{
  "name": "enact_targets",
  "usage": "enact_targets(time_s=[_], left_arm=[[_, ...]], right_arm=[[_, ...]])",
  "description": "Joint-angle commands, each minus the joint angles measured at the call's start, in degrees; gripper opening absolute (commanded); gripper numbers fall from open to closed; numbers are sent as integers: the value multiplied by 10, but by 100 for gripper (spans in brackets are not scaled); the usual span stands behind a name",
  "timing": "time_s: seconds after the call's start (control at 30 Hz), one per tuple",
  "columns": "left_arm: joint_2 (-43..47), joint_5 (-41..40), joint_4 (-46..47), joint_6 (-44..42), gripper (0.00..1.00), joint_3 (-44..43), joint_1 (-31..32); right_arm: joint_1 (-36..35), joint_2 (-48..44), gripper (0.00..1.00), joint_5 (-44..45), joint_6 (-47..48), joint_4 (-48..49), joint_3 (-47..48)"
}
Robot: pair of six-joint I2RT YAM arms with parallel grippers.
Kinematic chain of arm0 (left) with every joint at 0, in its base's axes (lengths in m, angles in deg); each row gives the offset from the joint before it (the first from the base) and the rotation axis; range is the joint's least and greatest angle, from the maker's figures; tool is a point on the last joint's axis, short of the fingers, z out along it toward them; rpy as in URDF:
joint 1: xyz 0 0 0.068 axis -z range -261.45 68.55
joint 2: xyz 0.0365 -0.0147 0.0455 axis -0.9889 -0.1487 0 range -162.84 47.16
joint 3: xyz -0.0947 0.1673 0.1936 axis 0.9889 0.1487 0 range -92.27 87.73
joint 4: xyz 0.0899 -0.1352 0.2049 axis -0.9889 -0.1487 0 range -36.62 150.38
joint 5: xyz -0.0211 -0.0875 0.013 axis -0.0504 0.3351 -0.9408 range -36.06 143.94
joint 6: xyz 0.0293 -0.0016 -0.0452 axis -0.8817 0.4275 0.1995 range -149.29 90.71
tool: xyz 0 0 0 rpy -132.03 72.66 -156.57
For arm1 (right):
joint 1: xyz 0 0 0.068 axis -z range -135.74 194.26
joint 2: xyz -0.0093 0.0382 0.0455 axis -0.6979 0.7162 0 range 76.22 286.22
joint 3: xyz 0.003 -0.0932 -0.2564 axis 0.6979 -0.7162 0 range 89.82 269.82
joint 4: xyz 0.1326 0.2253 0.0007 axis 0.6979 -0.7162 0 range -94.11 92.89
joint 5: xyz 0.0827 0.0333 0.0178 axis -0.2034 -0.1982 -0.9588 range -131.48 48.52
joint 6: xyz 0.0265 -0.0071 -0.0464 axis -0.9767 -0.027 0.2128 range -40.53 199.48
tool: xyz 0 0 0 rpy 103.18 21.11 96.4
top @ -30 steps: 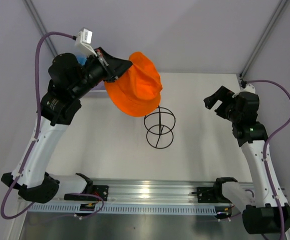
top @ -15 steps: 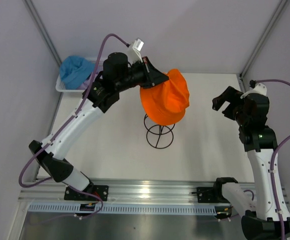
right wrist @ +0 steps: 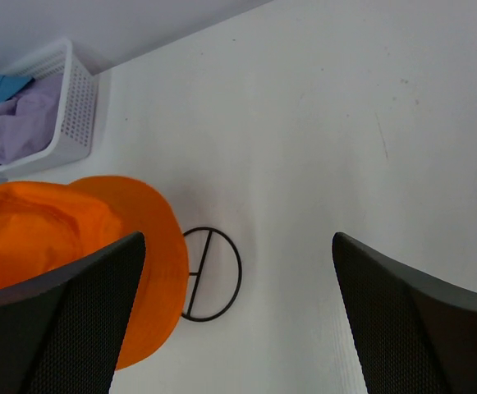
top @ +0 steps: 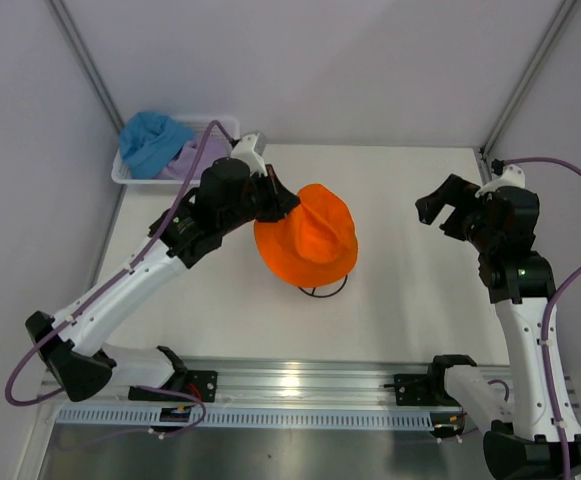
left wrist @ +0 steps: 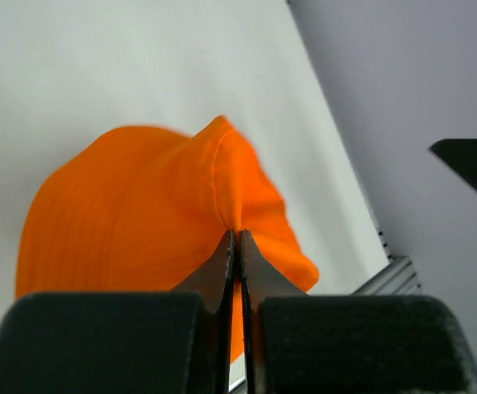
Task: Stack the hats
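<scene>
An orange hat [top: 308, 245] hangs over the thin black wire stand [top: 325, 291] at the table's middle and hides all but its base ring. My left gripper [top: 288, 203] is shut on a pinch of the orange hat's [left wrist: 139, 213] fabric at its back-left edge, with the left gripper's [left wrist: 236, 234] jaws pressed together. A blue hat [top: 150, 140] and a lavender hat [top: 192, 160] lie in the white basket [top: 125, 178] at the back left. My right gripper [top: 445, 212] hovers open and empty to the right of the stand.
In the right wrist view the stand's base ring [right wrist: 213, 275] lies on the white table beside the orange hat [right wrist: 66, 238], and the basket [right wrist: 78, 107] is at the upper left. An aluminium rail [top: 300, 385] runs along the near edge.
My left arm has lowered the orange hat over the wire stand. The right arm has barely shifted.
</scene>
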Motion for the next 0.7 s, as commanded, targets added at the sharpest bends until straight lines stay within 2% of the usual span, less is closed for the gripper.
enact_targets(time_s=[0.0,0.2,0.33,0.43,0.5,0.53,0.57,0.6,0.63,0.67], left_arm=[[50,-56,5,3,1,59,-1],[50,-75,21,-7,2,94,0],[16,-61,24,2,3,103,-1],[-11,-51,21,6,9,98,-1],[-18,-51,10,6,24,97,-1],[-14,-53,9,7,48,100,-1],[-8,-57,7,7,55,103,-1],[10,-80,1,7,75,115,-1],[23,-92,-3,7,84,118,-1],[35,-104,-7,7,87,120,-2]], right_arm=[[3,-4,100,-50,10,33,-8],[2,5,100,-120,13,45,-16],[2,8,100,-122,9,47,-20],[1,11,100,-107,-26,60,-44],[-3,19,100,-105,-41,67,-67],[-4,22,99,-108,-47,76,-75],[-9,25,100,-112,-52,81,-83],[-18,31,99,-109,-52,87,-94],[-25,35,100,-106,-54,88,-98],[-30,41,99,-103,-55,89,-100]])
